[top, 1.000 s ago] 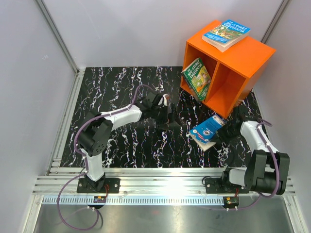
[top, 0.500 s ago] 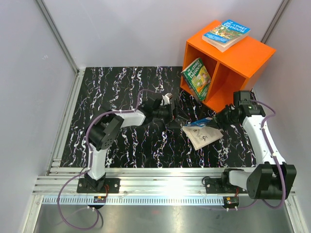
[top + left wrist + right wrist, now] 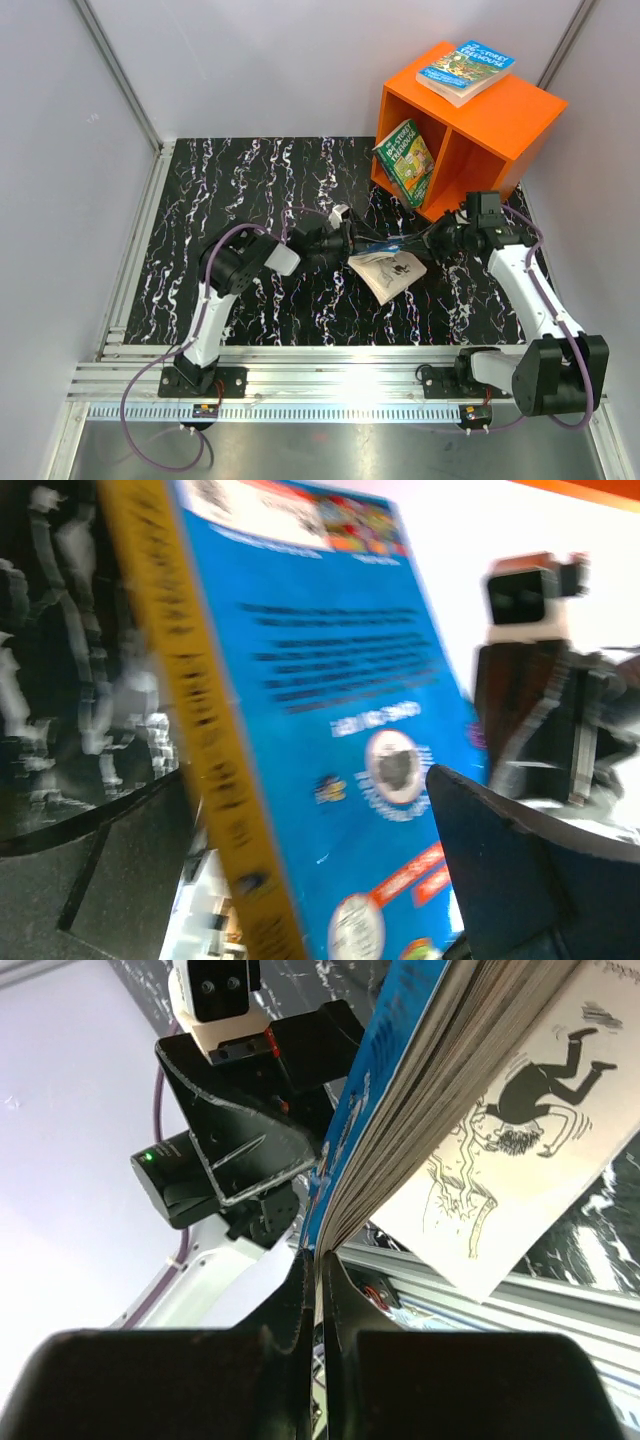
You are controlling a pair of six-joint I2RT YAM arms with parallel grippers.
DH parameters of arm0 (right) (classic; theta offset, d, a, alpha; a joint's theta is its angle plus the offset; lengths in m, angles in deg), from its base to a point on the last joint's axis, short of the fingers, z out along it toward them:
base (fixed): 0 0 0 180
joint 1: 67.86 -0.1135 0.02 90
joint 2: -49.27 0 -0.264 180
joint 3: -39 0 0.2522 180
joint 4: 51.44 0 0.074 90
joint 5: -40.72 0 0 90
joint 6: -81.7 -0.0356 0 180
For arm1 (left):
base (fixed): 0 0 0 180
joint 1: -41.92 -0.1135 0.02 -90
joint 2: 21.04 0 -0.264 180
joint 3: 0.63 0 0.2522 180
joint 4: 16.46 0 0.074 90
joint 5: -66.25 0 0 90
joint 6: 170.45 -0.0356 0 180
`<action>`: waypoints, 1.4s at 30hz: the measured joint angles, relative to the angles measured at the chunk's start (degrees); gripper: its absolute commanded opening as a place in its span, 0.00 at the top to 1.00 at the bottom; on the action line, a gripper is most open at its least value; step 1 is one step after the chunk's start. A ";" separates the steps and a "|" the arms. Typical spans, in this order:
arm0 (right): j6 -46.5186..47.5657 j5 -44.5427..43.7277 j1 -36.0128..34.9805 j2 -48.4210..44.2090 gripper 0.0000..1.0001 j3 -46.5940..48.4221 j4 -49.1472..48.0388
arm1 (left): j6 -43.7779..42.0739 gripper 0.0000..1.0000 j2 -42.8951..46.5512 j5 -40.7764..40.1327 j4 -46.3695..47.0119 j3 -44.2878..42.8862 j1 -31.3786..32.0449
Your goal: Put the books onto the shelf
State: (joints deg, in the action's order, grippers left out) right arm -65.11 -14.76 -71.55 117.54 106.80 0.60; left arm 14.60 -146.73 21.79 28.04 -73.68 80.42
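Right fingers (image 3: 180,1380) clenched on the blue book (image 3: 388,272), pinching the cover and a bunch of pages near one edge. Book is off the desk (image 3: 250,180), mid-air around the centre, between the two arms. The loose pages fan open and hang down, with a cartoon-figure page showing. Left fingers (image 3: 500,870) are spread wide, one on each side of the book's far end; yellow spine and blue back cover fill the left wrist view. Can't tell if they touch it. Orange shelf (image 3: 520,120) sits back right, just behind the right arm. Green book (image 3: 405,162) leans in its left compartment, sticking out the front. Another paperback (image 3: 465,68) lies flat on the shelf's top.
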 measured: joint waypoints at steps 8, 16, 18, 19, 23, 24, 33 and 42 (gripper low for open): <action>-0.81 2.91 -2.78 0.96 1.00 -5.20 -11.06 | 13.07 0.49 -3.91 -0.46 11.74 2.99 -0.20; 0.68 2.60 -2.84 0.83 1.00 -10.60 -13.20 | 16.04 1.00 -4.72 -0.46 12.39 4.57 -1.86; 1.38 2.47 -2.84 0.44 0.90 -10.91 -12.98 | 16.31 1.00 -4.72 -0.09 12.57 4.57 -2.08; 1.88 2.43 -2.84 0.20 0.74 -10.93 -12.50 | 16.46 1.00 -4.72 0.15 12.61 4.57 -2.10; 4.81 2.71 -3.08 -0.50 0.26 -9.68 -8.00 | 16.98 1.00 -4.66 0.70 12.55 4.13 -2.10; 6.01 2.82 -3.17 -0.59 0.22 -8.68 -6.14 | 16.87 1.00 -4.46 0.81 12.33 3.89 -2.16; 12.11 1.11 -3.34 -4.59 0.10 1.49 3.54 | 3.26 1.00 8.44 5.84 -1.36 -2.45 -5.29; 9.94 2.62 -3.45 -3.85 0.09 2.16 2.23 | -8.00 1.00 17.86 6.45 -14.67 -9.38 -6.27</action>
State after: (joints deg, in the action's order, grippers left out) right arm -55.17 -12.14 -75.00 113.69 108.96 2.83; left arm 6.60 -128.87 28.24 13.37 -83.06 74.15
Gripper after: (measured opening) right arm 0.900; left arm 0.249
